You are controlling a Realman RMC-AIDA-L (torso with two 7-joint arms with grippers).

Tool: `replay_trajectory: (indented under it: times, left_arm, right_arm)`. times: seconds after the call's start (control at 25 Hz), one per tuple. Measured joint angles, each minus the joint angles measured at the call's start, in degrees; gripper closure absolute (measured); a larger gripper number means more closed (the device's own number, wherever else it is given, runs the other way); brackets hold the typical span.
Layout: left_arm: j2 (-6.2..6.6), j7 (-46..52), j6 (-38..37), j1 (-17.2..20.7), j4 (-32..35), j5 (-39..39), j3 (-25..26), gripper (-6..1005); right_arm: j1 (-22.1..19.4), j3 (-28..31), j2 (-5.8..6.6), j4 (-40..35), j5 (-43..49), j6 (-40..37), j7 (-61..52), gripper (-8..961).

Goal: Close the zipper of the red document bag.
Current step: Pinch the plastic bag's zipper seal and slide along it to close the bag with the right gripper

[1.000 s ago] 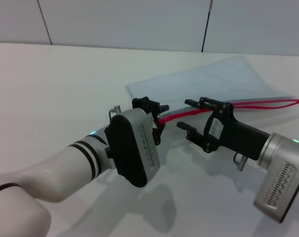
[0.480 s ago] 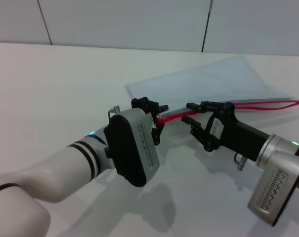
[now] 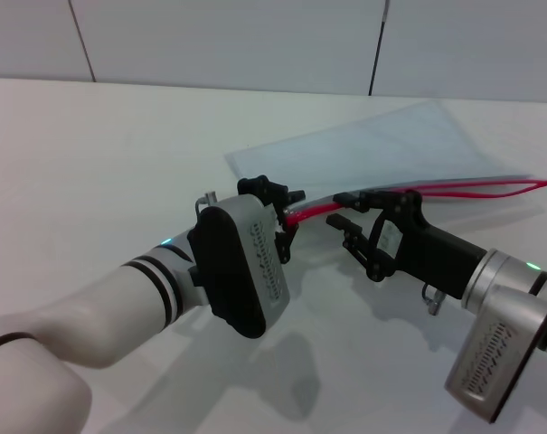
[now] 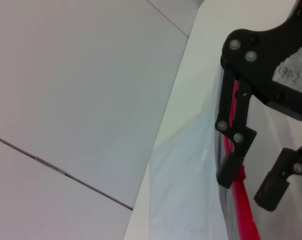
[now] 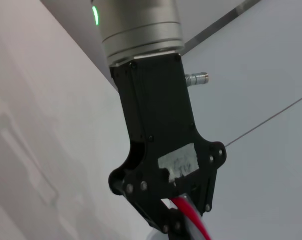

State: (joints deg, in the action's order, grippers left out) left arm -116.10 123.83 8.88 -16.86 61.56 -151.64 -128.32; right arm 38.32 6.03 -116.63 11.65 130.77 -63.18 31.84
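The red document bag (image 3: 381, 145) lies flat on the white table, a pale translucent pouch angled toward the back right. Its zipper (image 3: 472, 188) is a thin red strip along the near long edge, gaping a little toward the right end. My left gripper (image 3: 282, 217) is shut on the zipper's left end; the right wrist view shows it (image 5: 173, 222) pinching the red strip (image 5: 193, 217). Just to its right, my right gripper (image 3: 339, 209) stands open with one finger on each side of the strip. The left wrist view shows those parted fingers (image 4: 230, 170) beside the zipper (image 4: 246, 215).
The white table (image 3: 92, 154) stretches bare to the left and front. A grey panelled wall (image 3: 228, 41) closes off the back. Both forearms reach in from the near edge, the left one crossing the front left.
My right gripper has stayed in place, and its fingers have drawn closer together. The left gripper has kept its hold.
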Motion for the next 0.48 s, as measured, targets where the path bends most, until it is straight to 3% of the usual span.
replay_trajectory:
  times: [0.48]
  left_arm:
    - [0.08,-0.2,0.0,-0.2,0.0,0.5,-0.4,952]
  right_arm:
    - [0.1,0.7,0.00,0.3,0.0,0.2,0.1,731]
